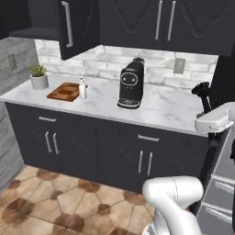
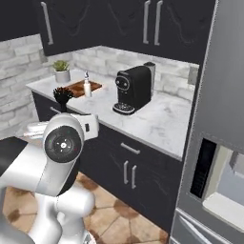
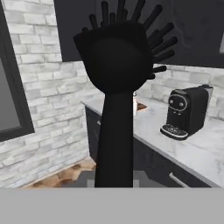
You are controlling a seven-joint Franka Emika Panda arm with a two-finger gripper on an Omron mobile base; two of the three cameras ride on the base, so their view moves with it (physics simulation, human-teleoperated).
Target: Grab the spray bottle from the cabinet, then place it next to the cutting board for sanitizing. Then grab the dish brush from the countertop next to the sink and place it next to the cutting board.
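Note:
My gripper (image 1: 207, 114) is shut on the dish brush (image 1: 201, 89), holding it upright with its black bristles on top, out in front of the countertop (image 1: 160, 108). In the hand view the dish brush (image 3: 117, 65) stands close in front of the camera. The spray bottle (image 1: 82, 88) stands upright on the counter, just to the right of the cutting board (image 1: 64, 92), far to the left of the gripper. The cabinet (image 1: 73, 27) above the board has its door swung open. From the right base view, the brush (image 2: 62, 94) rises above my hand, with the spray bottle (image 2: 87, 88) beyond it.
A black coffee machine (image 1: 131, 85) stands mid-counter between the gripper and the board. A potted plant (image 1: 39, 76) sits at the counter's far left corner. A tall grey appliance column (image 2: 219, 119) flanks the counter's right end.

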